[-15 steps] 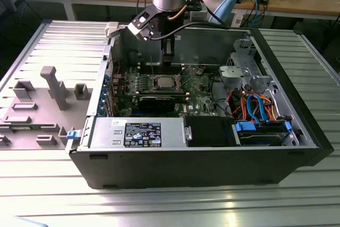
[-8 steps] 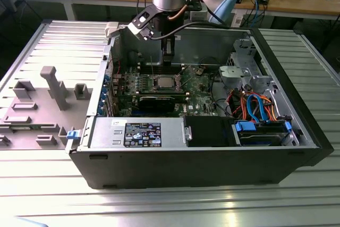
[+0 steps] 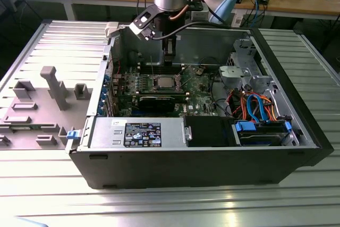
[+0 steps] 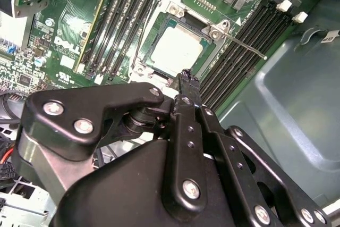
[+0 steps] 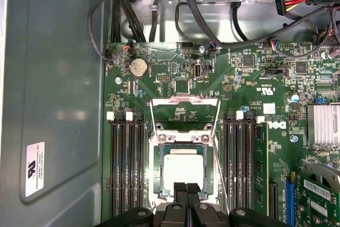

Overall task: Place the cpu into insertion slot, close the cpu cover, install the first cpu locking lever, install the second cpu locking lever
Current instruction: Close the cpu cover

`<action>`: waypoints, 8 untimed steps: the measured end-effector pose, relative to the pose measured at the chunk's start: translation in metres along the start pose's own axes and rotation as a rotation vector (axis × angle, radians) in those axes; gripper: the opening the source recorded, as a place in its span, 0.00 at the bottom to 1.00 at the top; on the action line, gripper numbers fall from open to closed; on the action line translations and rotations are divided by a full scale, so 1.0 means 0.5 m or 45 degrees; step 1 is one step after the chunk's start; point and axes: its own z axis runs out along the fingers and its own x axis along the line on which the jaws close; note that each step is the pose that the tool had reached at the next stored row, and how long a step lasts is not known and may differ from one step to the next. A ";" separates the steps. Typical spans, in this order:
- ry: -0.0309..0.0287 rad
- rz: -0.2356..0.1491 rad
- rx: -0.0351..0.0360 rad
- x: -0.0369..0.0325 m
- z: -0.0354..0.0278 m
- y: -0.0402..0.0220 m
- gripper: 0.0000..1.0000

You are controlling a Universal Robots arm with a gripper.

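The gripper (image 5: 186, 188) is closed, its two black fingertips pressed together with nothing between them. It hangs inside the open computer case (image 3: 202, 158), just above the circuit board (image 5: 255, 78). Directly under the tips lies the cpu (image 5: 183, 169), flat and level in the insertion slot (image 5: 158, 168) with its silver top up; seating appears complete. Just beyond the tips, on the far side of the slot, the cpu cover (image 5: 184, 101) stands swung back on its hinge with the board showing through its window, so the chip is uncovered. A thin locking lever (image 4: 249, 45) projects free from a socket corner, unlatched. Long black memory slots (image 5: 127, 168) flank the gripper on both sides. Handling, as judged: the cpu is light, rigid and fragile on its contact face, so grip it by opposite edges only. The cover is thin, stiff sheet metal, light and probably slippery; take it at the free edge opposite the hinge. The lever is springy wire; bear on its end.
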 end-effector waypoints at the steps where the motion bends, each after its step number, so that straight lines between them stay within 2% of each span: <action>1: 0.0000 0.000 0.0000 0.000 0.000 0.000 0.11; 8: 0.0001 0.000 -0.0001 0.000 0.000 0.001 0.11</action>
